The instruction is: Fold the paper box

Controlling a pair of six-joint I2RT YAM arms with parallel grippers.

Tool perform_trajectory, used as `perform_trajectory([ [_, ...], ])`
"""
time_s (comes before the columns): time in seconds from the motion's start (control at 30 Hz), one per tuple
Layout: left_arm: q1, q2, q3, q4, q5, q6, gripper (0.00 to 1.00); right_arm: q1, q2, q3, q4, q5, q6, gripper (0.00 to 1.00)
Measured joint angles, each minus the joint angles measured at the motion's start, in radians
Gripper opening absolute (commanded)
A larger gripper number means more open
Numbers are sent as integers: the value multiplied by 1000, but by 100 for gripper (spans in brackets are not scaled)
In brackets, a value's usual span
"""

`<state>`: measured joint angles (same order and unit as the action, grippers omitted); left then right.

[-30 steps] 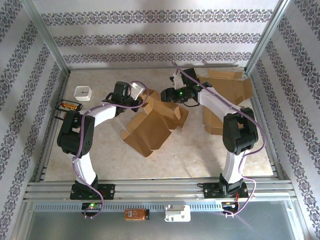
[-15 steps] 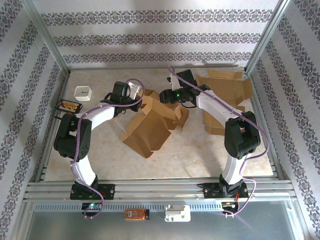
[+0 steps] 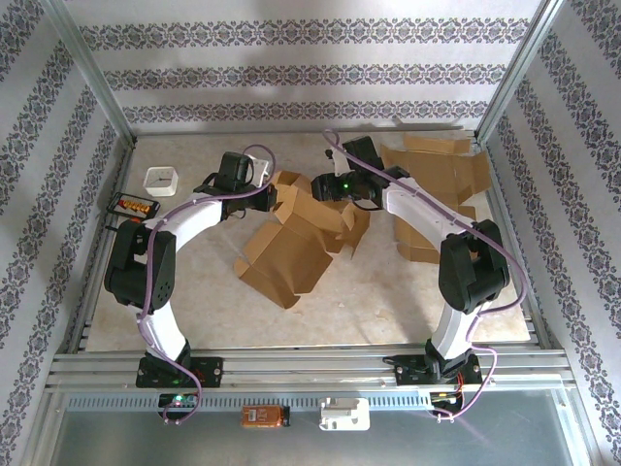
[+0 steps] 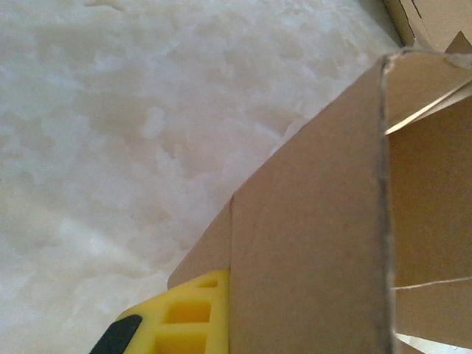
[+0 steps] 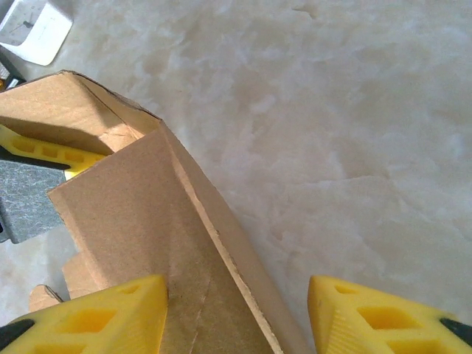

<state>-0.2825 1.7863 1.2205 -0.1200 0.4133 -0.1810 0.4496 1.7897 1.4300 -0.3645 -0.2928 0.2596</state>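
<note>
Now, your left gripper (image 3: 264, 190) is pinched tight on a flap at the 11 o'clock corner of the paper box (image 3: 291, 248). Your right gripper (image 5: 236, 306) stands partly open, straddling the box's wall at 12 o'clock. The box lies open near the centre of the tabletop (image 3: 388, 291), with flat cardboard sheets (image 3: 437, 175) at 2 o'clock.

Robot test cell in a lab, not a lived-in room. An aluminium frame (image 3: 94, 78) encloses a pale stone-look table (image 3: 369, 291). Printed wallpaper panels (image 3: 291, 73) line the left, right and far sides. A left arm (image 3: 184, 218) and a right arm (image 3: 427, 209) stand bolted to slotted rails (image 3: 310, 361) at the near edge.
</note>
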Motion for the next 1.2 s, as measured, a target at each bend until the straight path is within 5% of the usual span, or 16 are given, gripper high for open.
perform_trajectory([
  [0.4, 0, 0, -129, 174, 43, -302, 0, 56, -7, -35, 18, 87, -31, 51],
  [0.67, -15, -84, -278, 296, 13, -350, 1, 117, -27, -59, 30, 205, -76, 52],
  [0.97, -82, -166, -361, 306, -27, -305, 18, 143, -48, -94, 67, 297, -107, 52],
  [1.2, -92, -252, -447, 311, -32, -261, 48, 166, -65, -115, 70, 312, -129, 53],
])
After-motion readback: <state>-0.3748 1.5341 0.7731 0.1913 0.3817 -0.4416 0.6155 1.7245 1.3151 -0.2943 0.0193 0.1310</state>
